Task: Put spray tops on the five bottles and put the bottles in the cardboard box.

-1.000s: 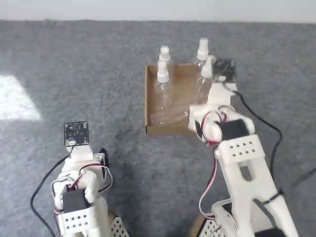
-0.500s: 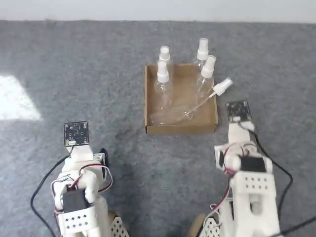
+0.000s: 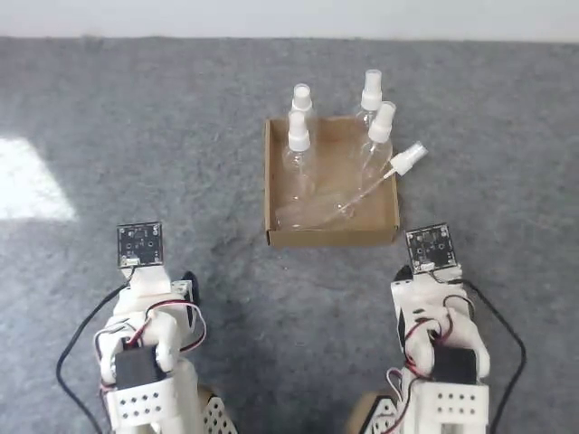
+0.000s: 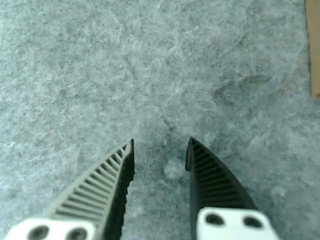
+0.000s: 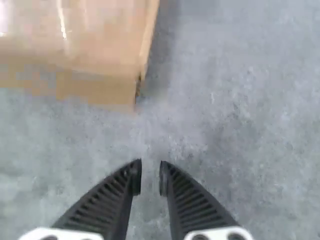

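- From above: open cardboard box (image 3: 269, 185) at mid tabletop (image 3: 136, 117), far of both arms and apart from them.
- Upright inside: left-hand bottle (image 3: 298, 172) by the left wall and right-hand bottle (image 3: 371, 163) by the right wall, each clear-bodied under a white spray top.
- Tipped over inside: lying bottle (image 3: 326, 210), slanting across the box floor from near-left up to the right wall, its white top poking out over that rim.
- At the far wall: far-left bottle (image 3: 302, 98) and far-right bottle (image 3: 371, 90), white tops on. Bodies mostly hidden, so cannot tell whether just inside that wall or just beyond it.
- Clear bodies hard to trace against the cardboard, marked mainly by glints and the white tops.
- Left arm (image 3: 145, 362) and right arm (image 3: 439, 362) at the near edge, cut off by the frame, jaws mostly hidden beneath the wrist boards.
- Left wrist view: left jaws partly open, grey tabletop showing between them. Sliver of the box (image 4: 315, 55) cut off at the frame's edge, to the right and far of the jaws.
- Right wrist view: right jaws nearly together, a thin slit of tabletop between the tips, low over the surface just near of the box's near-right corner (image 5: 137, 75). Box wall blurred and cut off by the frame.
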Tool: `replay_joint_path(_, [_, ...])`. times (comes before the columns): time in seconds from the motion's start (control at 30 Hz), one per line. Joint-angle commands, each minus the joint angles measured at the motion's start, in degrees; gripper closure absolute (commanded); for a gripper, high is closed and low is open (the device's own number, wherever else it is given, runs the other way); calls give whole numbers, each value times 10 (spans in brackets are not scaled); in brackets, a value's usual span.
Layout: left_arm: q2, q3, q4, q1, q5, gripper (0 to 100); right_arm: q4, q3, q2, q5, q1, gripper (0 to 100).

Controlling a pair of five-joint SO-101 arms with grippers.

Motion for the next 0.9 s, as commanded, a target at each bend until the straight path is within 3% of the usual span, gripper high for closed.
replay_joint_path(0.0, [-11, -6, 7, -2, -5, 847, 32, 1, -42, 4, 2, 962])
replay_joint_path(0.87, [-11, -6, 7, 0, -4, 847, 37, 11, -29, 4, 2, 961])
